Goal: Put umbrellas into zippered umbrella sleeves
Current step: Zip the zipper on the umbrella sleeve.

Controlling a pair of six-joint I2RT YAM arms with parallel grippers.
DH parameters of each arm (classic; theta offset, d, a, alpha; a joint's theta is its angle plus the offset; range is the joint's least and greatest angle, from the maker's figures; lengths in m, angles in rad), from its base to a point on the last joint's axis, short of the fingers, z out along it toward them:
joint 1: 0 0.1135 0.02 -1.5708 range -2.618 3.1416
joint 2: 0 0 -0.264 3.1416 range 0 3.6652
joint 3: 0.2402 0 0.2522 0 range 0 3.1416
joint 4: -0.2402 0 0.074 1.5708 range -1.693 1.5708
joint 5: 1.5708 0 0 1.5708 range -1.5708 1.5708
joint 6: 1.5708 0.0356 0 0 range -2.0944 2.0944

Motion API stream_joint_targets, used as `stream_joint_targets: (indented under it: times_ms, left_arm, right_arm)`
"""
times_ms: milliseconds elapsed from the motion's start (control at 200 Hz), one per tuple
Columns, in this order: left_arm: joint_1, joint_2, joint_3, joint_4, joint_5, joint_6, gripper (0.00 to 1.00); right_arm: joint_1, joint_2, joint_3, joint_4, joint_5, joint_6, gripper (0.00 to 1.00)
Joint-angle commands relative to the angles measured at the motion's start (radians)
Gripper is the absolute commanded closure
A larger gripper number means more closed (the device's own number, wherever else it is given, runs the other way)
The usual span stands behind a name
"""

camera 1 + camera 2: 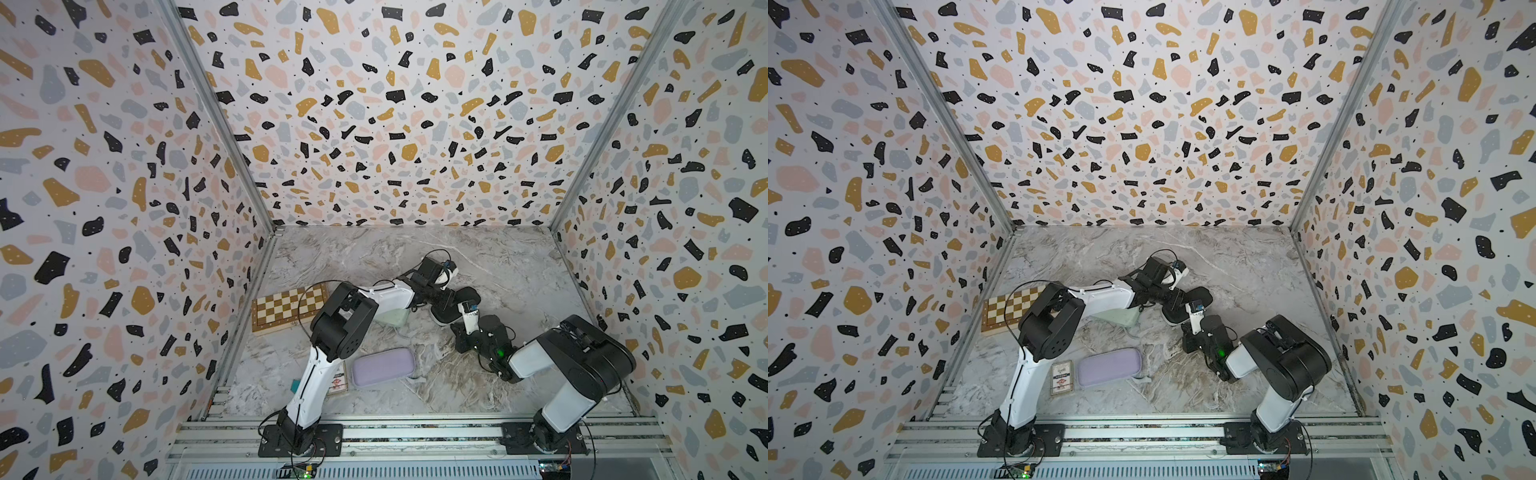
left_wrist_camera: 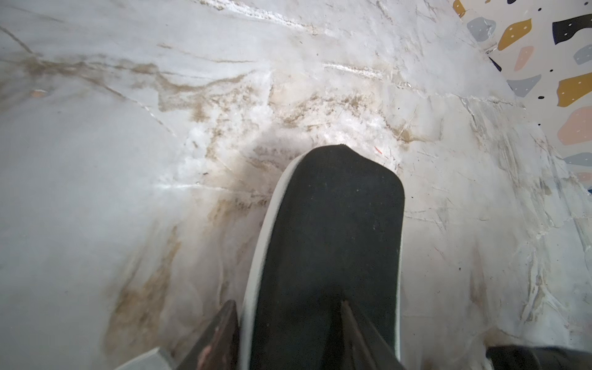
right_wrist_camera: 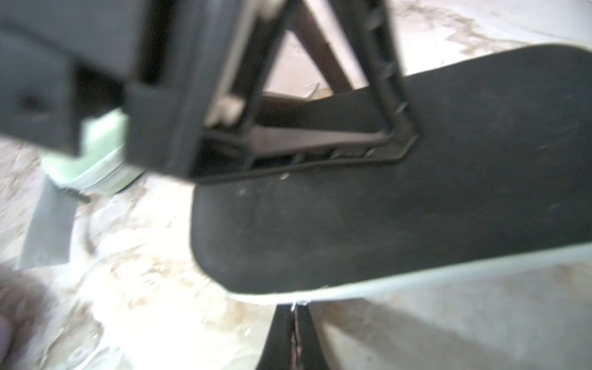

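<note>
Between the fingers of the left hand (image 2: 286, 306) lies one long edge of the black sleeve (image 2: 330, 243). One finger sits outside the pale grey zip band and its mate lies across the dark top. They stand apart with the shell between them, and I cannot tell whether they bear on it. Near a rounded end of the sleeve, the right hand (image 3: 295, 317) has its fingers pressed together, tips against the grey band. A zip pull may be pinched there, but it is too small to see.

That sleeve lies flat on the counter (image 1: 511, 266), between the two arms, and looks shut or nearly so. No umbrella shows anywhere, so I judge each is already inside a case. The shell looks light and fairly stiff under a cloth skin, likely to skate on the smooth marble when the zip is tugged. The flanks near one end seem the best place to brace it.

Just beside it, under the left forearm, is the mint sleeve (image 1: 395, 319). The lilac sleeve (image 1: 383, 366) lies closed nearer the arm bases, and the chessboard box (image 1: 282, 309) sits by the wall.
</note>
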Motion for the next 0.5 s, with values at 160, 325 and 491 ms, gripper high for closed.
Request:
stream_joint_targets:
  times_ms: [160,325,491]
  left_arm:
    - [0.001,0.032,-0.068,0.001,-0.051,-0.119,0.52]
    - [0.030,-0.015,-0.145,0.081,-0.062,-0.202,0.55]
    - [0.030,-0.047,-0.190,0.113,-0.106,-0.247,0.57]
  right_arm:
    - [0.118,-0.055,-0.004,-0.028,-0.006,0.002,1.00]
    - [0.149,-0.037,0.024,-0.016,-0.004,0.022,1.00]
    - [0.152,-0.005,0.056,0.015,-0.028,0.044,1.00]
